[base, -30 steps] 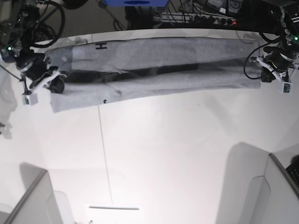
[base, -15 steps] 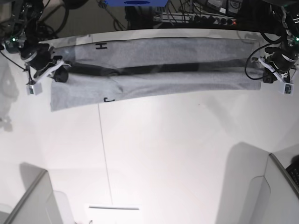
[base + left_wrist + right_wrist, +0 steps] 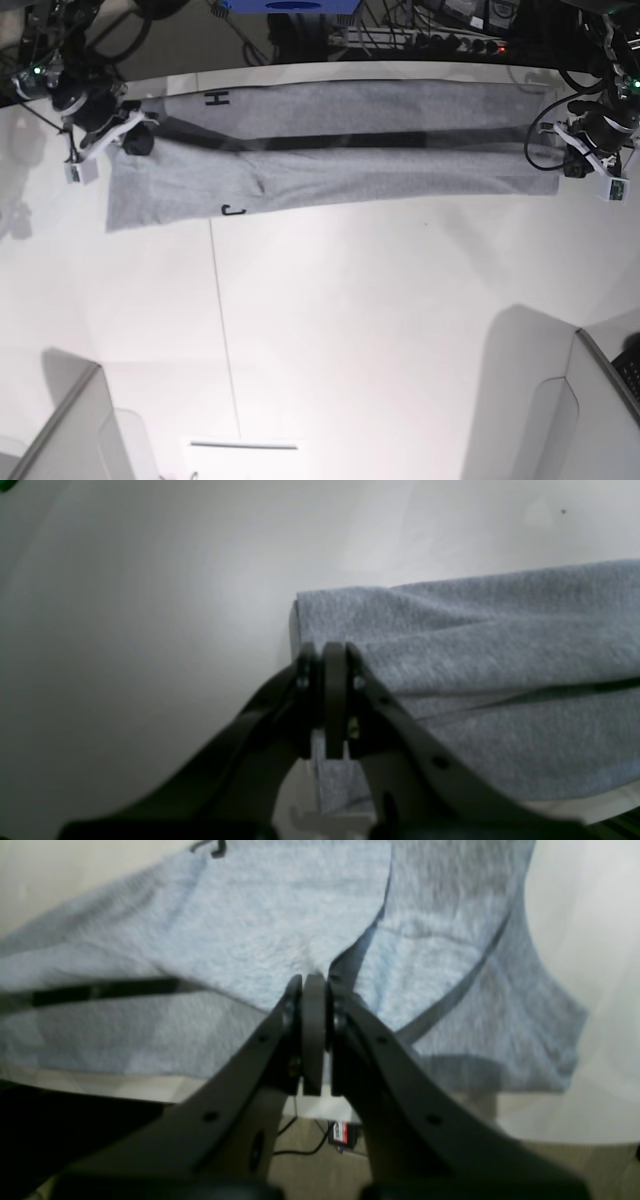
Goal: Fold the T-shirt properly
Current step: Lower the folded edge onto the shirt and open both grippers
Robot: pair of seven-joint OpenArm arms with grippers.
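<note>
A: Where's the T-shirt (image 3: 340, 150) rn?

B: Far end of the white table (image 3: 350, 330), stretched long, side to side, across nearly the whole width in base view. Heather grey, folded lengthwise; a dark gap runs along the middle btw the far band and the near band. Black lettering shows at the far band's left end, plus a small black mark on the near edge, left of centre.

A: Grippers?

B: Left gripper (image 3: 327, 655) sits at the shirt's end on base view's right. Jaws pressed together, pinching the T-shirt (image 3: 500, 680) at its end edge; fabric layers stack up right beside the tips. Bare table (image 3: 150, 605) past that edge.

A: And the other one?

B: Right gripper (image 3: 312, 990) is at the opposite end, base view's left (image 3: 105, 125). Jaws pressed together there too, clamped on an edge of the T-shirt (image 3: 240, 930); the cloth fans out ahead of it, w/ a curved seam and a sleeve-like flap to the right. Bit blurry, so can't tell which layers it has.

A: Anything else around?

B: Cables and a power strip (image 3: 420, 40) behind the table's far edge. Grey panels at the near corners (image 3: 600, 400). A thin line runs down the tabletop from under the shirt.
</note>
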